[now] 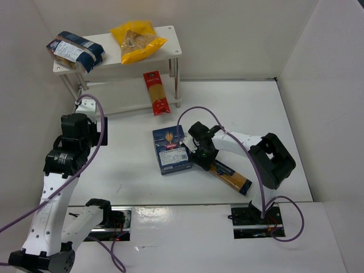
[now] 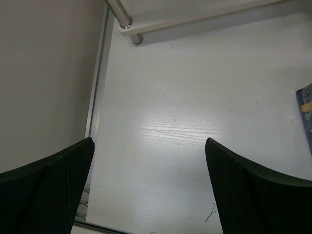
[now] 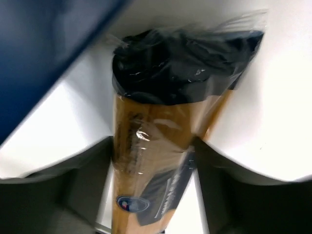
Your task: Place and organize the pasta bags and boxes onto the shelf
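The white two-tier shelf (image 1: pixel 111 42) stands at the back left. A dark blue bag (image 1: pixel 74 50) and a yellow bag (image 1: pixel 136 40) lie on its top board. A red spaghetti pack (image 1: pixel 157 92) lies slanted at the lower board's right end, reaching onto the table. The dark blue box (image 1: pixel 170 149) lies flat mid-table. My right gripper (image 1: pixel 203 152) is closing on the amber spaghetti pack (image 1: pixel 228 176) near its dark end, right beside the box; its fingers (image 3: pixel 73 185) are at both sides of the pack (image 3: pixel 146 141). My left gripper (image 2: pixel 148 141) is open and empty over bare table near the shelf leg (image 2: pixel 126 22).
White walls enclose the table on the left, back and right. The shelf's silver legs (image 1: pixel 177 85) stand on the table. The blue box's edge (image 2: pixel 305 112) shows at the right of the left wrist view. Cables loop over both arms.
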Tool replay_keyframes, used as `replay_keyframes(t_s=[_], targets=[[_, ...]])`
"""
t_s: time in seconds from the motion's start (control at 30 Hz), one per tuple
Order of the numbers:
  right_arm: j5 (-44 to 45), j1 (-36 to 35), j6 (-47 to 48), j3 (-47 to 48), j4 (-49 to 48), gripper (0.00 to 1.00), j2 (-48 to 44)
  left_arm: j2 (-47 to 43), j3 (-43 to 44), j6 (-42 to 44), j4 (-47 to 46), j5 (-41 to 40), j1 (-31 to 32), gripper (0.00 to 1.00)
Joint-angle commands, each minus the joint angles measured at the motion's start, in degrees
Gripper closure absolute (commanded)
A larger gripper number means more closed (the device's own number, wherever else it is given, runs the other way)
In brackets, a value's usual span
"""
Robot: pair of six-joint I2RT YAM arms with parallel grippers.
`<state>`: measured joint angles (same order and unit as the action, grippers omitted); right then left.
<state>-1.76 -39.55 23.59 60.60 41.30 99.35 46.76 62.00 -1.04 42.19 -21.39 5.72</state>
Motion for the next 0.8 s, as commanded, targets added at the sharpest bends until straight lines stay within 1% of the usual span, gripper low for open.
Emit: replay_keyframes(t_s=[0.0,0.03,0.07,0.13,0.2,0.3,0.37,0.47,0.5,0.53,0.57,0.6,0.7,0.73,0.77], targets=[[-3.6,-0.9,-2.2,-1.0,-2.9,0.35,4.2,-0.2,-0.6,1.0,-3.3,-1.0,-1.1,0.0],[-3.6,-0.9,-2.2,-1.0,-3.4,0.43,5.1,-0.2,-0.6,0.5,-3.3,-1.5,-1.1,0.0],[-3.0,-0.9,-2.8,-1.0,-3.4,0.62,5.6,-0.9,-1.3,0.5,-4.0,-2.3,-1.8,0.0],[-2.2,-0.9,-2.8,-1.0,-3.4,0.84,6.7,-0.9,-1.3,0.5,-4.6,-3.0,-1.8,0.0],[-1.6,-0.9,-3.3,-1.0,-3.9,1.0,6.7,-0.9,-0.3,0.5,-4.6,-3.6,-2.3,0.0],[-1.6,-0.9,-3.3,-1.0,-3.9,1.0,4.4,-0.4,1.7,0.5,-4.1,-4.7,-2.3,0.0],[-2.4,0.7,-3.8,1.2,-3.2,1.0,2.4,0.3,3.1,0.5,-4.1,-5.2,-2.8,0.0],[-5.0,5.4,-3.8,5.0,-1.5,1.0,-0.6,0.8,3.7,0.5,-2.8,-3.7,-3.9,0.0],[-7.3,8.6,-3.8,6.0,-1.5,1.0,-1.6,0.8,3.7,0.5,-2.8,-2.4,-3.9,0.0],[-8.6,10.2,-3.8,7.9,-1.5,1.0,-2.4,0.8,4.4,0.5,-2.3,-1.7,-5.2,0.0],[-10.1,11.8,-3.8,8.8,-0.9,1.0,-3.7,0.8,4.4,0.5,-2.3,-1.2,-5.2,0.0],[-13.1,14.8,-4.6,9.5,-0.9,1.0,-4.2,0.8,4.4,1.0,-2.3,-0.1,-6.1,0.0],[-17.9,19.4,-6.6,10.7,-3.1,1.0,-5.0,1.4,4.9,1.0,-1.8,1.3,-7.5,0.0],[-21.6,22.6,-7.2,10.7,-3.7,1.0,-5.0,1.4,4.9,1.0,-1.8,2.1,-7.5,0.0],[-23.4,24.1,-7.7,11.4,-4.2,1.0,-5.0,1.4,4.9,1.0,-1.8,2.1,-8.1,0.0]])
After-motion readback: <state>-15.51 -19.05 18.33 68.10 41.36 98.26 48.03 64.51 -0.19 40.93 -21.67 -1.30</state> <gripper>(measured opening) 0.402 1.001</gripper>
